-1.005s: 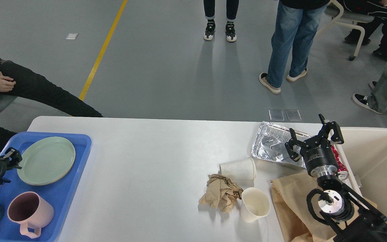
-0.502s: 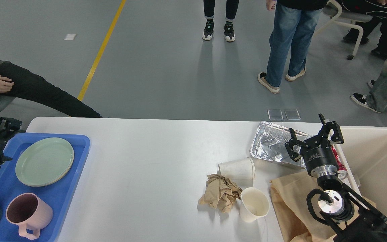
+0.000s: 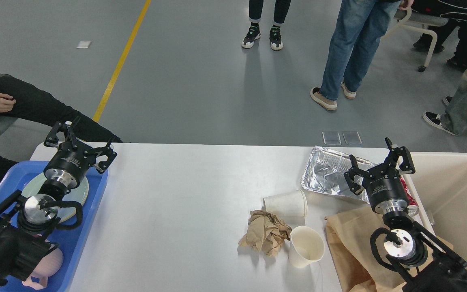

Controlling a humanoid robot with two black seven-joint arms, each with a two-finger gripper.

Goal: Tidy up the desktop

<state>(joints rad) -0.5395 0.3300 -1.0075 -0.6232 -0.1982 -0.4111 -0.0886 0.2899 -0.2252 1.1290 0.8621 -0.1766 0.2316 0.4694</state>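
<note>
Spread wide and empty are the jaws of both grippers. Those of the left gripper [image 3: 80, 142] are held above the far corner of the blue tray [image 3: 95, 190], with a green plate [image 3: 80, 190] just behind and below them and a pink mug [image 3: 53, 261] further back, mostly hidden by the arm. Those of the right gripper [image 3: 377, 164] are held over the near edge of a foil tray [image 3: 324, 172]; a red can [image 3: 410, 200] lies just beside the wrist, a brown bag [image 3: 349, 247] below the arm, and a cream bin [image 3: 456, 194] is found to the right.

Between the two grippers the desktop [image 3: 185, 211] is spread, white and mostly bare. Left of the right jaws, and nearer the body, a tipped paper cup [image 3: 286, 202], a crumpled paper wad [image 3: 266, 233] and an upright cup [image 3: 306, 245] are clustered.

Clearing of rubbish into the bin is judged to be the step in hand, with much left to do. The foil tray should be pinched by its rim, since thin foil is likely to buckle. It should be lifted clear of the can before being carried over the bin wall, and released only once fully above the opening
</note>
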